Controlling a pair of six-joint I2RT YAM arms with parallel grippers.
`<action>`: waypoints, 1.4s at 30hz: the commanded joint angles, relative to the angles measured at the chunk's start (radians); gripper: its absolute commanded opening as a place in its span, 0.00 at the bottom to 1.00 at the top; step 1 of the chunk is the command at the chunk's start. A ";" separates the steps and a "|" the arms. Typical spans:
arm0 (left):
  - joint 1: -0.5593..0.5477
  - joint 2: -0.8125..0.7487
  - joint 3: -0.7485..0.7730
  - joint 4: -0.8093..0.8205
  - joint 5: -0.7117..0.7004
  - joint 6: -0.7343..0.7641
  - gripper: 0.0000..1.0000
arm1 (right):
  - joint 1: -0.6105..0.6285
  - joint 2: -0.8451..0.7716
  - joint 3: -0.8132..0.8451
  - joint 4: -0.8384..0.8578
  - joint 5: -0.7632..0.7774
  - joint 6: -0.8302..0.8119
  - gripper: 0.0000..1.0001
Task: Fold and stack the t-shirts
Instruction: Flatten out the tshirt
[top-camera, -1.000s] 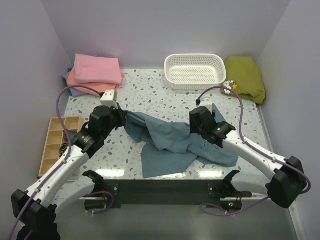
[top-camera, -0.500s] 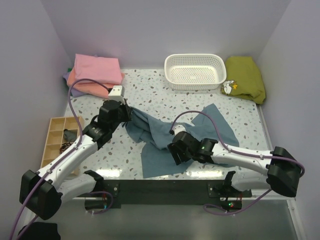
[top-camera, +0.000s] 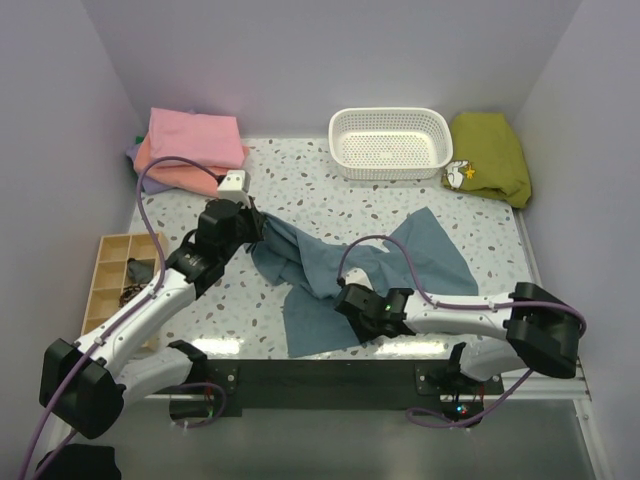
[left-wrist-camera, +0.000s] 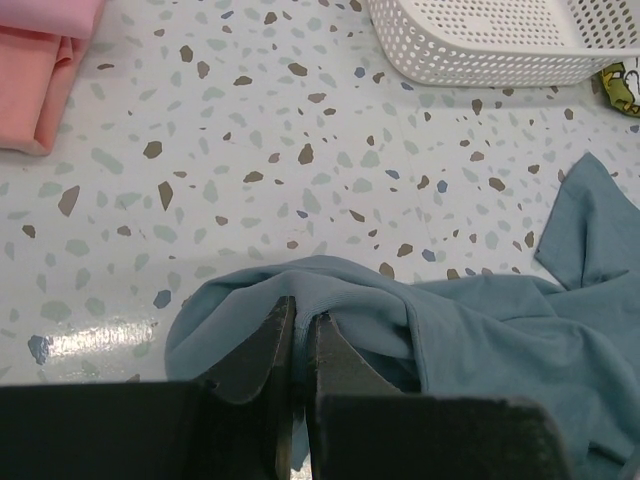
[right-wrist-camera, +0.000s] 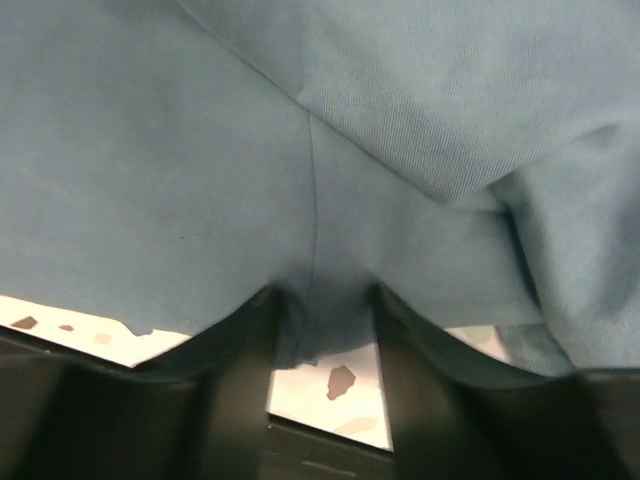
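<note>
blue-grey t-shirt (top-camera: 335, 280) lies crumpled across the middle of the bench (top-camera: 300, 190), its lower part reaching toward the near edge. left gripper (left-wrist-camera: 300, 318) is pinched tight on a raised fold at the shirt's left end. right gripper (right-wrist-camera: 322, 300) sits low at the shirt's near hem, fingers partly apart with the hem between them and speckled bench showing in the gap. pink t-shirt (top-camera: 195, 135), folded, tops a salmon t-shirt (top-camera: 170, 170) in the far left corner.
</note>
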 joint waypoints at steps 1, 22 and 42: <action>0.011 -0.022 0.010 0.053 0.006 0.015 0.00 | 0.007 0.032 0.007 0.000 0.027 0.046 0.39; 0.023 -0.271 0.655 -0.493 -0.032 0.090 0.00 | 0.026 -0.716 0.628 -0.422 0.478 -0.083 0.00; 0.022 -0.254 1.469 -1.000 0.364 0.124 0.03 | -0.033 -0.666 1.115 -0.342 0.282 -0.385 0.00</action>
